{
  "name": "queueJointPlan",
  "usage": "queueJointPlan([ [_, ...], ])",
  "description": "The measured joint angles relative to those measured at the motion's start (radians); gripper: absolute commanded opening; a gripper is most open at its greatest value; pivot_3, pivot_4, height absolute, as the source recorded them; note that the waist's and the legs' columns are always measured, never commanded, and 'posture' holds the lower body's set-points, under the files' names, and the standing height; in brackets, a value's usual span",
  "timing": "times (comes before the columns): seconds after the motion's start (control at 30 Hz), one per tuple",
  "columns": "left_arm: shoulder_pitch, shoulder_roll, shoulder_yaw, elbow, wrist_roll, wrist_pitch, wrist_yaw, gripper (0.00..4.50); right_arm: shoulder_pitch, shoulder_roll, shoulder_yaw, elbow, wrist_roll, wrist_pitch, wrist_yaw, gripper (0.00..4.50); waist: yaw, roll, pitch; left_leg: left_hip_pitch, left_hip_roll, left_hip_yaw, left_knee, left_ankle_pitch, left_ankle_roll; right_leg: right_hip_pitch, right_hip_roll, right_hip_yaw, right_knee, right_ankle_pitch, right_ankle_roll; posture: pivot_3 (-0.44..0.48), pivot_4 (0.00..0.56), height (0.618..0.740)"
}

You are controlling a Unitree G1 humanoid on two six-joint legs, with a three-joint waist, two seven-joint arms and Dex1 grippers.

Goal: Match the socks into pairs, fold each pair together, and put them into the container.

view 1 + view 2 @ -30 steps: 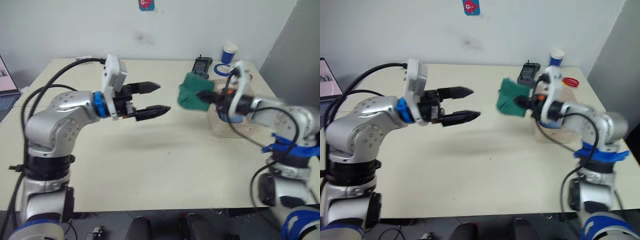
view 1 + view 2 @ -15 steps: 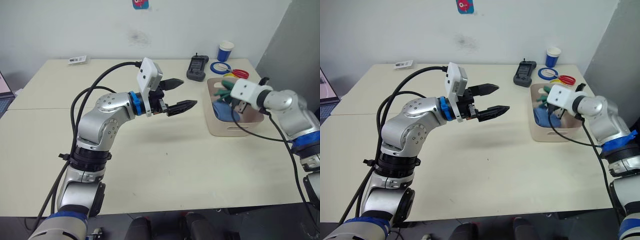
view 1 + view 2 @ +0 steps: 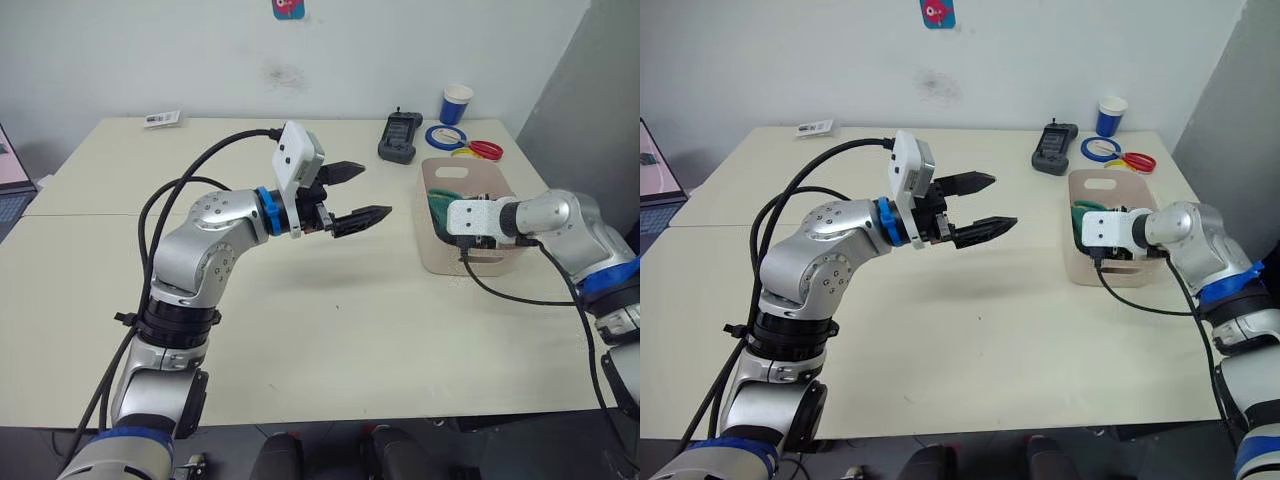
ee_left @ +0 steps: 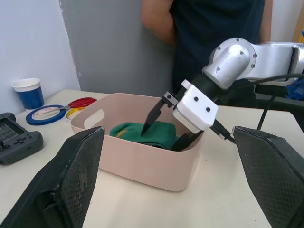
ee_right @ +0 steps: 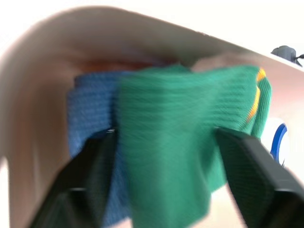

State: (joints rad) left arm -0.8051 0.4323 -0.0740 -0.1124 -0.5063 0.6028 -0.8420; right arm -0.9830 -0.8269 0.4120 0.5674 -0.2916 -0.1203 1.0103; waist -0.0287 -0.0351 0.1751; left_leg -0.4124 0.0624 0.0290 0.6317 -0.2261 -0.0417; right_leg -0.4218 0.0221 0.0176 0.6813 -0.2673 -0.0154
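Cream laminate counter [image 3: 300, 330] lies bare under our left gripper [image 3: 355, 194], which hangs mid-counter with its fingers spread and nothing between them. Further right, the pink container [image 3: 440, 255] holds the green socks [image 4: 142, 133] on top of a blue sock [image 5: 90, 123]. Our right gripper [image 4: 164, 124] reaches into it, fingers parted to either side of the green fold. We judge the drop almost done: we should lift straight up so neither finger snags the knit and drags the pair out.
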Motion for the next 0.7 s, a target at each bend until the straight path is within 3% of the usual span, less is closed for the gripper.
queueJointPlan([
  [0.5, 0.016, 0.040, 0.005, 0.098, 0.042, -0.066, -0.043, 4.50, -0.359, -0.024, -0.124, 0.201, 0.076, 0.093, 0.275, 4.49, -0.002, 0.004, 0.002, 0.002, 0.001, 0.000, 0.000, 0.000, 0.000, 0.001, -0.001, 0.000, 0.001, 0.002, -0.003, 0.000, 0.150, 0.740],
  [0.63, 0.065, 0.067, 0.039, 0.121, 0.058, -0.089, -0.032, 4.50, -0.349, 0.024, -0.211, 0.119, 0.158, 0.206, 0.266, 4.49, -0.004, 0.004, 0.002, 0.003, 0.001, 0.001, 0.000, 0.000, 0.000, 0.001, -0.001, 0.001, 0.002, 0.002, -0.004, 0.000, 0.150, 0.740],
  [0.7, 0.120, 0.079, 0.066, 0.116, 0.070, -0.114, -0.009, 4.50, -0.259, 0.093, -0.273, -0.021, 0.208, 0.295, 0.194, 4.49, -0.005, 0.004, 0.002, 0.004, 0.002, 0.001, 0.000, 0.000, 0.000, 0.002, -0.001, 0.001, 0.003, 0.002, -0.004, 0.000, 0.150, 0.740],
])
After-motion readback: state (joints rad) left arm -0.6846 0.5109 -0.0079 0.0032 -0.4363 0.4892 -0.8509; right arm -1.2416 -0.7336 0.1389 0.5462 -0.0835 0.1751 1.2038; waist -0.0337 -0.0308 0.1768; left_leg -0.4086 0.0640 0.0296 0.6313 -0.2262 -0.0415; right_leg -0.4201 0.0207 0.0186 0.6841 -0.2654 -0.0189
